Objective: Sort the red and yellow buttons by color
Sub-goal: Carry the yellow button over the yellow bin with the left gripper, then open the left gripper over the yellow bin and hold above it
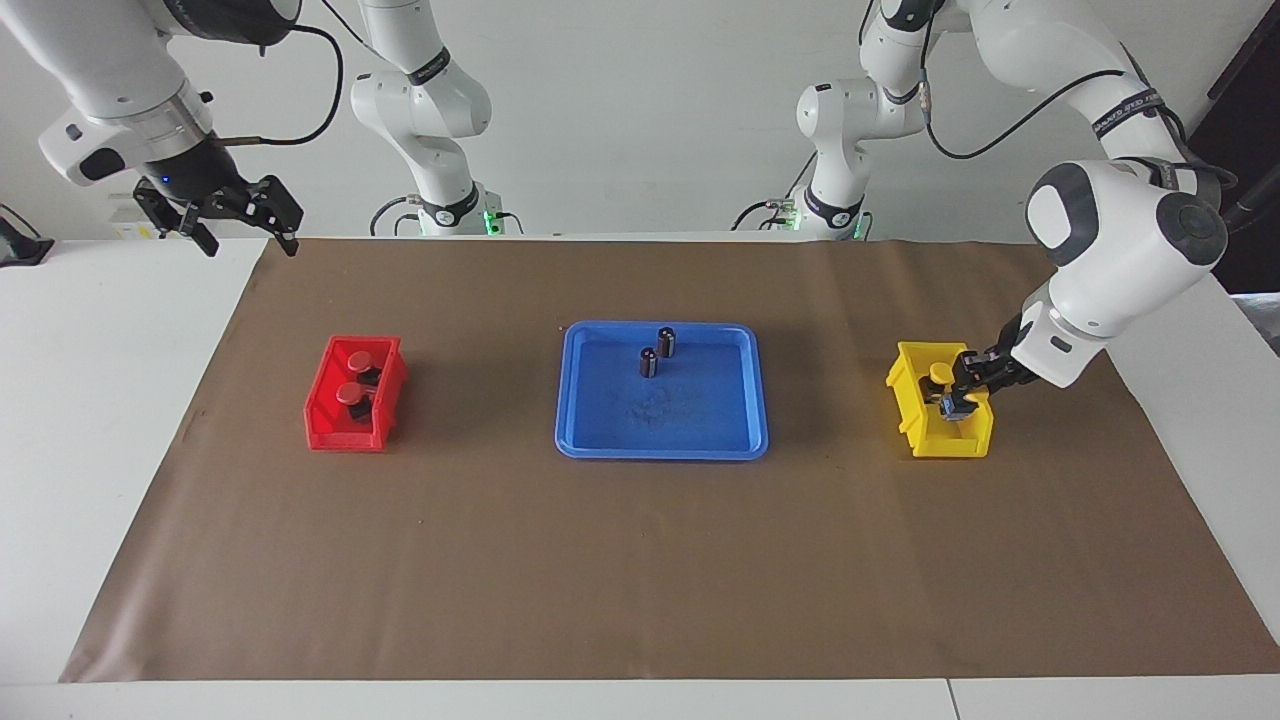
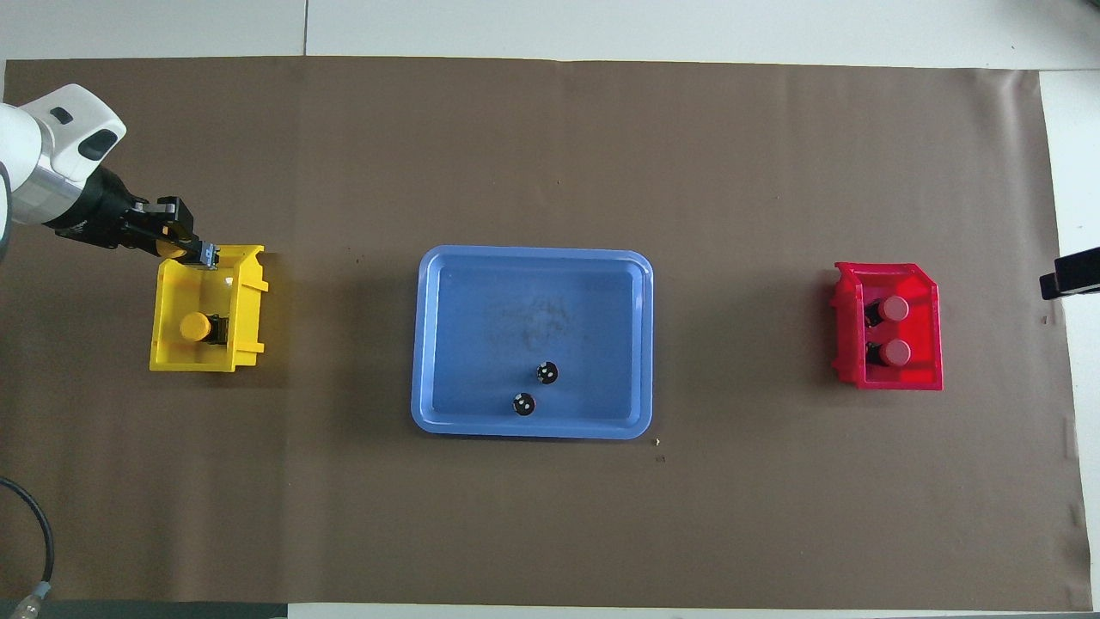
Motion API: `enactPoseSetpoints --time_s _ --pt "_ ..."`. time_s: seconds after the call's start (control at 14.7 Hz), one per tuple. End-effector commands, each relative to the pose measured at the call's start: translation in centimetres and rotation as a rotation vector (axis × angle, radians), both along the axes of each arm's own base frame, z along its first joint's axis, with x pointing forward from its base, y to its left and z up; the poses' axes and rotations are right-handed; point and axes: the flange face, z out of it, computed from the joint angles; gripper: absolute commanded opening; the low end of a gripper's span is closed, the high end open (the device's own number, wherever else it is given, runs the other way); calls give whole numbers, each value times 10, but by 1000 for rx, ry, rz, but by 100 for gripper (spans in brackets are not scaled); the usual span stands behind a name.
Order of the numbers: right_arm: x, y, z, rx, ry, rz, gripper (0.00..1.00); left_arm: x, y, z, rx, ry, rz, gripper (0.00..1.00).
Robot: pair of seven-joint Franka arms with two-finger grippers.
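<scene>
wall point(image 1: 650, 100): plain white | table point(image 1: 100, 400): white | mat point(image 1: 650, 560): brown paper

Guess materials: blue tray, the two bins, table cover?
Blue tray: likely moulded plastic, semi-gloss, rounded rim, scuffed floor. Red bin and yellow bin: likely rigid plastic, uniform colour, thin moulded walls. Brown cover: matte sheet, paper or felt; cannot tell which.
</scene>
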Motion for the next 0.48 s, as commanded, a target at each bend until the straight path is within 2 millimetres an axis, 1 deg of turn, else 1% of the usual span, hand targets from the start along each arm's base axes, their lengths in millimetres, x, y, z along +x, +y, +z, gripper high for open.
enactPoseSetpoints --time_s 0.0,0.07,0.14,0.2,0.41 --pt "8 -9 -7 -17 31 -20 100 -18 3 -10 22 -19 -20 1" --pt "4 0 -3 -17 23 -9 100 -20 12 -13 22 -35 -5 1" --pt "4 8 0 -21 16 8 100 -22 11 -19 23 -40 -5 1" --pt "4 12 2 -19 14 14 100 -23 11 -24 23 -39 -4 1" --pt "2 11 1 -18 25 12 100 -27 12 -39 24 -41 -1 1"
